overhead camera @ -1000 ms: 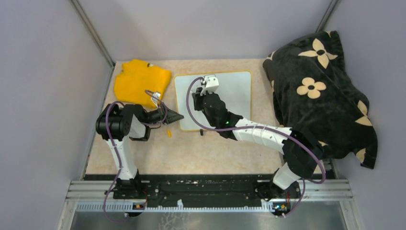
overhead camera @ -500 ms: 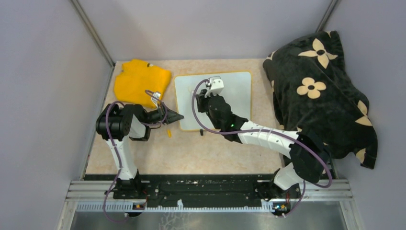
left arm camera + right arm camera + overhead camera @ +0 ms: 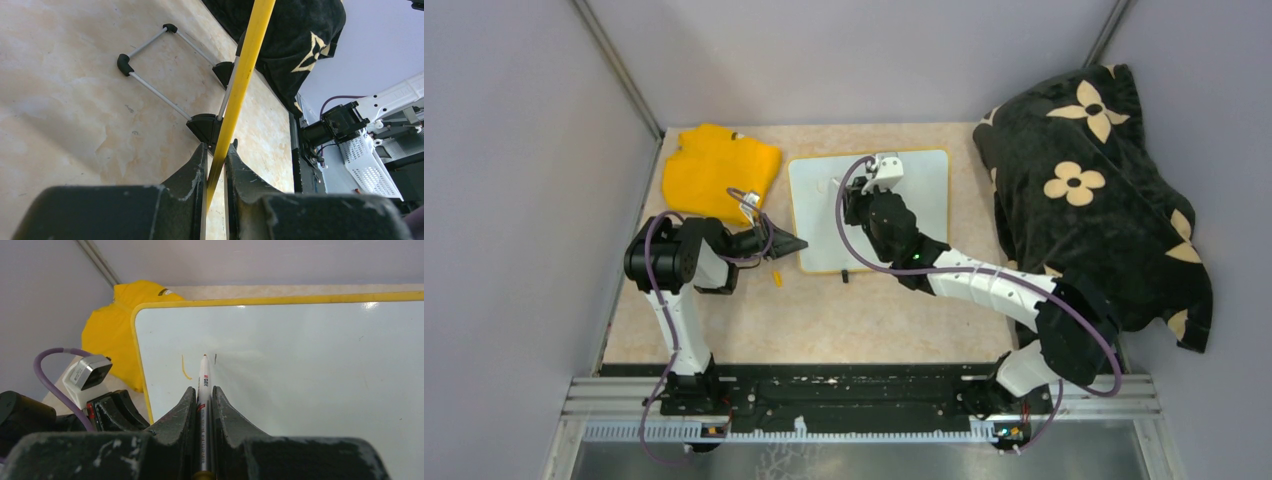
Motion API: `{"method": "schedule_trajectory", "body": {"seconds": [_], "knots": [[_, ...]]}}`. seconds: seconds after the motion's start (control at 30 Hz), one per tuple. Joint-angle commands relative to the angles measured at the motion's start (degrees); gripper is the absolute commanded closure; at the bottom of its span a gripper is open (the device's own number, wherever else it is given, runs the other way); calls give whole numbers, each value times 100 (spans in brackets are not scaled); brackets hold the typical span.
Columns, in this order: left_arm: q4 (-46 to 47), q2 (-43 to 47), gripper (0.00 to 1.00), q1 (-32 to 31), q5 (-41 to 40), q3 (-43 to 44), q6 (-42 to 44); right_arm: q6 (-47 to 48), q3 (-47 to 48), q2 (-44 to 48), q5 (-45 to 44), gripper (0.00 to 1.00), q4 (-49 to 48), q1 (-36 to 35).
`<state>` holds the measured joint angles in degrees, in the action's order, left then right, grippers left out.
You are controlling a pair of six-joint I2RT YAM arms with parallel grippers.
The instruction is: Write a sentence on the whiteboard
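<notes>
Whiteboard [image 3: 325, 390] lies beneath marker [image 3: 203, 375] clamped in right end effector [image 3: 203, 390].

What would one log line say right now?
left gripper: shut on whiteboard rim; right gripper: shut on marker; sentence: one stroke written

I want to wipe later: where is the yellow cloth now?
In the top view, the yellow cloth lies at the far left, just left of the whiteboard and beyond the left pincer.

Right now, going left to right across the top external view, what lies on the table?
yellow cloth → whiteboard → black flowered blanket
</notes>
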<state>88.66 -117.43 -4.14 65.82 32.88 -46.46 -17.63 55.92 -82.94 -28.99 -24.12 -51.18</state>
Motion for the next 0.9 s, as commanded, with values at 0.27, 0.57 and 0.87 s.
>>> {"method": "schedule_trajectory", "body": {"seconds": [0.27,0.57,0.87], "knots": [[1398,-167,100,-16,-55,16,9,-201,232,-179,212,100,-122,102],[1396,-175,100,-16,-56,16,2,-334,96,-228,321,100,-28,97],[1399,-172,100,-16,-54,11,-1,-531,-124,-198,496,100,86,90]]}}
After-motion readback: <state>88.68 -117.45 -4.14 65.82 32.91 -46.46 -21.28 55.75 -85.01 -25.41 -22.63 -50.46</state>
